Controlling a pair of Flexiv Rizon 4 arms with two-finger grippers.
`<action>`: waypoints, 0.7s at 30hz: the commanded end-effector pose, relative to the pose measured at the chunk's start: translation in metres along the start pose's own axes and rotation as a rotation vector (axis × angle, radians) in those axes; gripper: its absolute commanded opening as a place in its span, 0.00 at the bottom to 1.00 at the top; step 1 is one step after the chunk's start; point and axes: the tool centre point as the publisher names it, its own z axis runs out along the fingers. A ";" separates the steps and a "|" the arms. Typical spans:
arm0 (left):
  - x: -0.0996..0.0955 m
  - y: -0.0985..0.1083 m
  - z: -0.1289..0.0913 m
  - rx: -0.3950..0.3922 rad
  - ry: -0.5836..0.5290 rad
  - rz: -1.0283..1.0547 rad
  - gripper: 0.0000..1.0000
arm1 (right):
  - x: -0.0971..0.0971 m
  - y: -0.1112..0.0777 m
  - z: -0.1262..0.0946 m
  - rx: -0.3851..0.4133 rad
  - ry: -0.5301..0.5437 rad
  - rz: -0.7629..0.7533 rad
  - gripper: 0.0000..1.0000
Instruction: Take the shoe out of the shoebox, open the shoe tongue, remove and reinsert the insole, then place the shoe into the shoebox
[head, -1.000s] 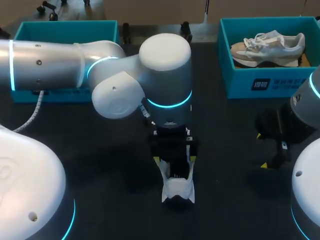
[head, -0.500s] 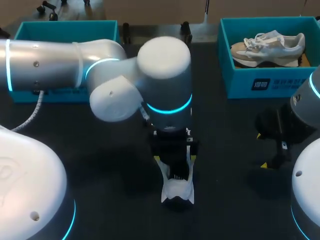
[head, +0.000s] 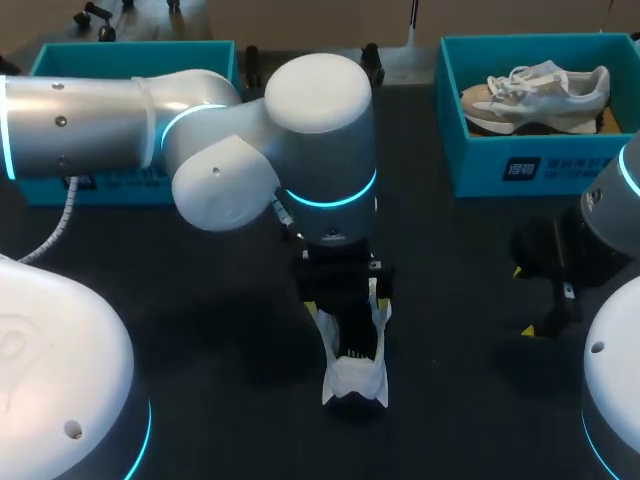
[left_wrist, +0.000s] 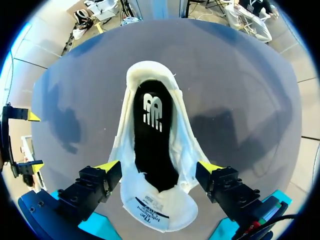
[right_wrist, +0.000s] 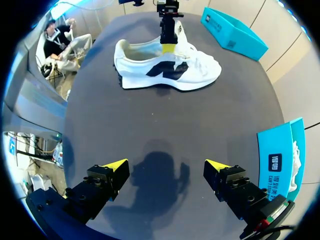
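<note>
Left wrist view: white fabric shoe, smooth black elongated insole inside.

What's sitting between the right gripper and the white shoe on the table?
Nothing. In the right wrist view, only bare dark table lies between the right gripper and the white shoe.

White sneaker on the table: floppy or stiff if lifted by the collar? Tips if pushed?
Probably light: the white sneaker looks soft-sided. Collar likely floppy, since the upper splays wide around the black insole. Pushed, it should slide rather than tip: it sits flat and upright.
</note>
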 end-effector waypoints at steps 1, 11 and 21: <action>0.003 0.003 -0.004 -0.005 0.003 -0.004 1.00 | 0.001 0.000 0.000 0.000 -0.001 -0.001 1.00; 0.002 0.014 -0.012 -0.027 0.014 -0.038 1.00 | 0.001 0.000 0.000 0.000 -0.001 -0.001 1.00; 0.013 0.039 -0.028 -0.012 -0.007 -0.075 1.00 | 0.001 0.000 0.000 0.000 -0.001 -0.001 1.00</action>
